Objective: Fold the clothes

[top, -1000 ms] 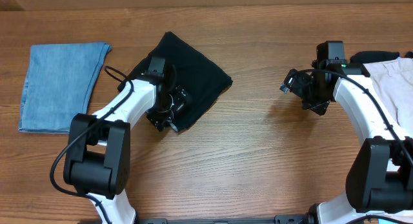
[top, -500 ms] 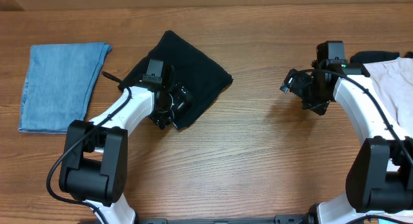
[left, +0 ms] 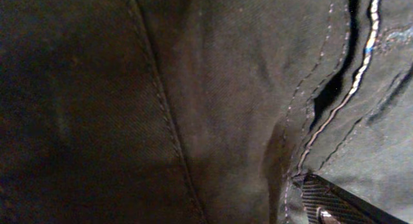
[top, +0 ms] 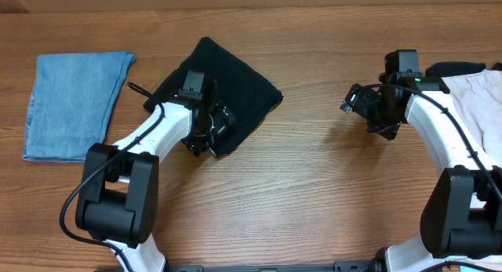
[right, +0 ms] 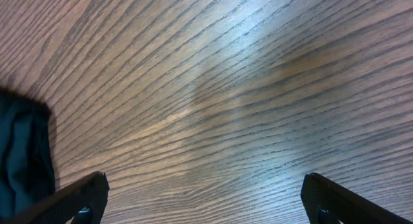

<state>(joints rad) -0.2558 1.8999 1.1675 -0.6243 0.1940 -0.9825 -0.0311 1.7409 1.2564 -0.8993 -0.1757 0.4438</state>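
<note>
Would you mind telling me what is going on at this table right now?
Two robot arms are working on folding clothes. The left gripper is down on the black cloth garment. Its wrist view shows mostly dark fabric, so its grip is unclear. The right gripper hovers open over the bare wooden table, holding nothing. A folded light-blue denim garment lies flat at the left, and a beige garment sits at the right edge.

Even overhead light; left wrist view dim, blurred; glare on table.
</note>
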